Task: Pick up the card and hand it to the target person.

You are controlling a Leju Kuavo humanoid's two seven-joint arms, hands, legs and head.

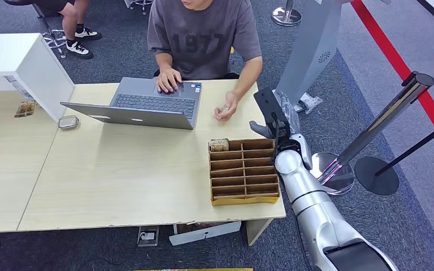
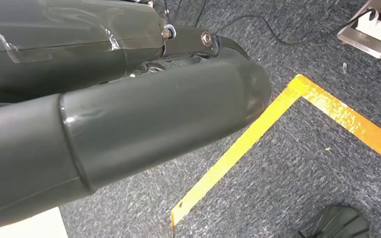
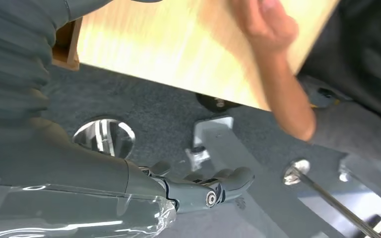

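Note:
My right hand (image 1: 277, 121) is raised off the table's right end, just beyond the wooden slotted box (image 1: 243, 195). In the right wrist view its fingers (image 3: 213, 191) are spread over the carpet and hold nothing. A small stack of patterned cards (image 1: 219, 145) sits in the box's far left slot. The seated person's hand (image 1: 226, 107) rests loosely curled on the table (image 1: 118, 169) a short way from my hand. Whether it holds a card I cannot tell. My left hand (image 2: 129, 124) hangs above the floor with nothing in it.
An open grey laptop (image 1: 147, 104) lies before the person, whose other hand is on it. A white cabinet (image 1: 17, 62) stands at the far left. A chrome stanchion (image 1: 373, 132) leans beside my right arm. Yellow floor tape (image 2: 258, 134) runs under my left hand.

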